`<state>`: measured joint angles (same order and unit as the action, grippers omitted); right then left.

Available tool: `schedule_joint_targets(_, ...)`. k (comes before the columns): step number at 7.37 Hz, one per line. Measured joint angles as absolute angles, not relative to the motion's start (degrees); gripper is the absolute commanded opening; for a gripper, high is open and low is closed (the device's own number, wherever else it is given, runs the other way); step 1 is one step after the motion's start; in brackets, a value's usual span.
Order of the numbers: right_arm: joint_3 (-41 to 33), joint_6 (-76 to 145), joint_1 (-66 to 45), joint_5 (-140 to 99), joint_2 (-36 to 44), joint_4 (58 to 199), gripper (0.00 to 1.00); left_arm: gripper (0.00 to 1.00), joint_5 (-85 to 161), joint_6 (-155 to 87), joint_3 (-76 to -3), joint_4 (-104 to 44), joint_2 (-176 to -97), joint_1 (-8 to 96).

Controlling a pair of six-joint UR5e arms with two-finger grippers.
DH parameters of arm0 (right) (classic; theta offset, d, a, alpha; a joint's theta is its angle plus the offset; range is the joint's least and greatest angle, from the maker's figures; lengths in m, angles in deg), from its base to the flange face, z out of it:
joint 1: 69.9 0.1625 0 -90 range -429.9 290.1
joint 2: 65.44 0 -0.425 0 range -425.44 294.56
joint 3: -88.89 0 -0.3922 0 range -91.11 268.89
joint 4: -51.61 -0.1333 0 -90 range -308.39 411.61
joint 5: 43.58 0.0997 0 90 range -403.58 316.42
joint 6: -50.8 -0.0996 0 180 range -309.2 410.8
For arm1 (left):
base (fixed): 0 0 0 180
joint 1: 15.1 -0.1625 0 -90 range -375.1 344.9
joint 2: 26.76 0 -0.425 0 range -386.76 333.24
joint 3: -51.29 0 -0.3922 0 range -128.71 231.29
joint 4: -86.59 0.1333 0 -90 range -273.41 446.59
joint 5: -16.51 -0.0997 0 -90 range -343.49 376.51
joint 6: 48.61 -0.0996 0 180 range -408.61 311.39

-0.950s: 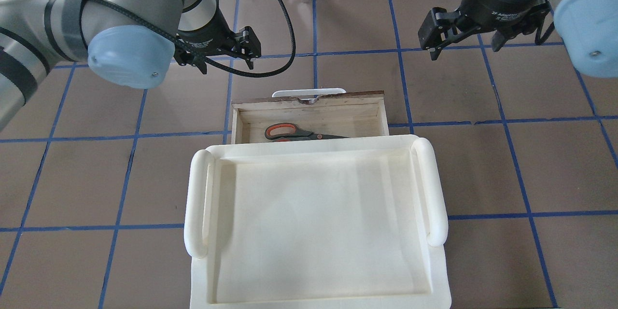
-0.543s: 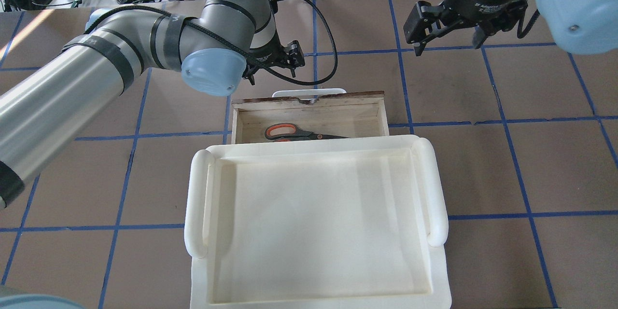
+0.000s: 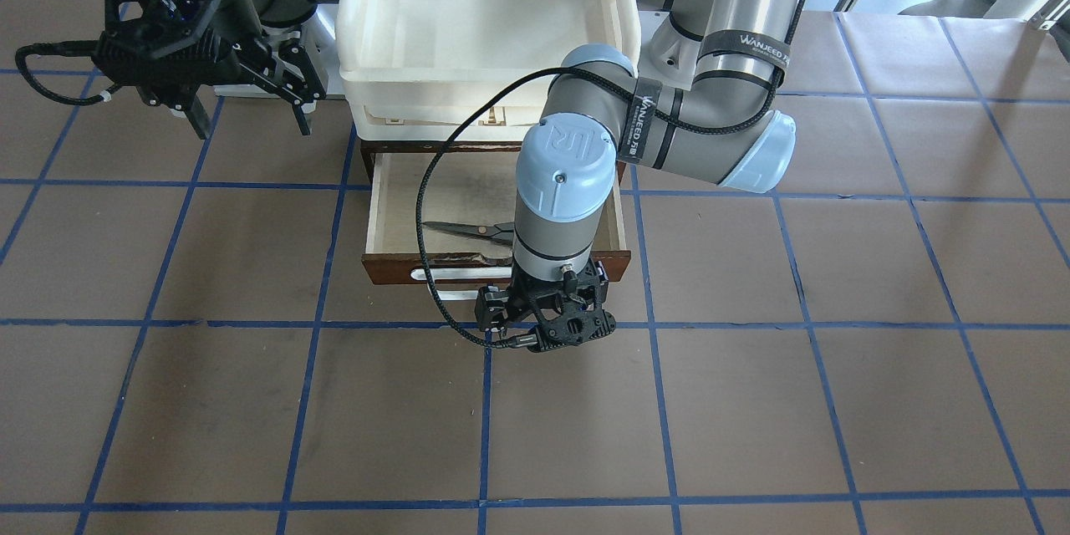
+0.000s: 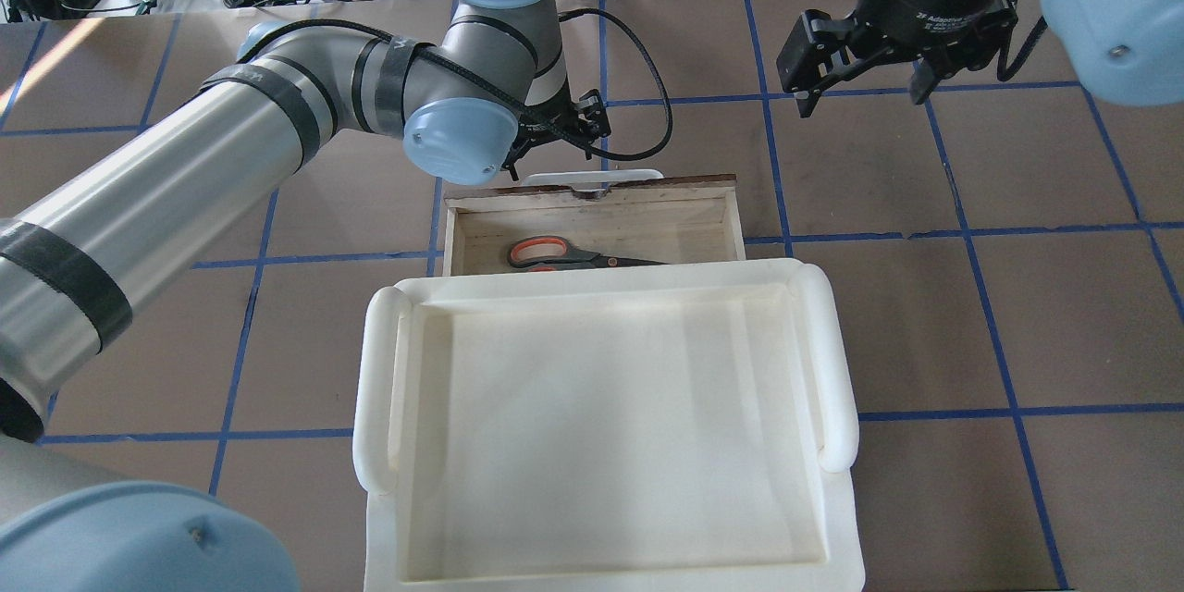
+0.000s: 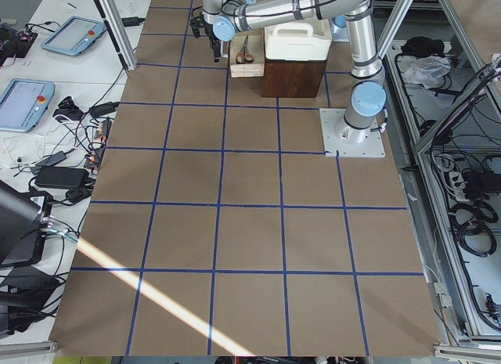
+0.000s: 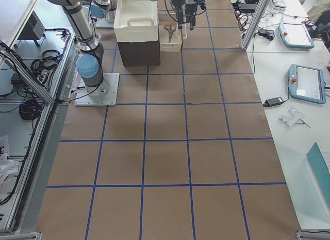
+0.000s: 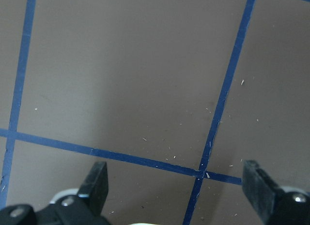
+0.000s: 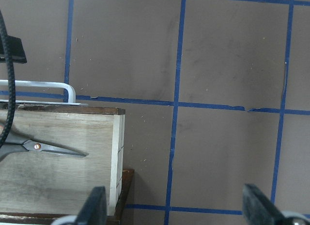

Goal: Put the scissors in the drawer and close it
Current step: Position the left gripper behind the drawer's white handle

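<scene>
The scissors (image 4: 562, 252) lie flat inside the open wooden drawer (image 4: 592, 196), orange-lined loops to the left; their blades also show in the front view (image 3: 458, 228) and the right wrist view (image 8: 48, 147). The drawer's white bar handle (image 4: 592, 176) faces away from the robot. My left gripper (image 3: 547, 333) hangs open and empty just beyond the handle, pointing down at the table; its fingers (image 7: 99, 184) are wide apart. My right gripper (image 4: 860, 85) is open and empty, raised above the table to the right of the drawer.
A cream-white plastic tray (image 4: 377, 388) sits on top of the dark cabinet that holds the drawer and covers the drawer's rear part. Brown table surface with blue tape lines (image 4: 962, 231) lies all around. A black cable (image 3: 426, 209) loops from the left wrist over the drawer.
My left arm has swung to the right and brought its gripper over the drawer's handle. My right gripper has shifted slightly left. Scissors and drawer have not moved.
</scene>
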<state>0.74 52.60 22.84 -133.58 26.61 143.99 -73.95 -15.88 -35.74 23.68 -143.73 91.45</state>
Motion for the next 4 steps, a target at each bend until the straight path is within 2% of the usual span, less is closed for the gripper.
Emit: schedule_joint_targets(4,0.6,52.5,23.0,-133.5,27.2,144.3,1.00,1.00,-74.3,-12.8,-35.7,19.6,-144.1,92.1)
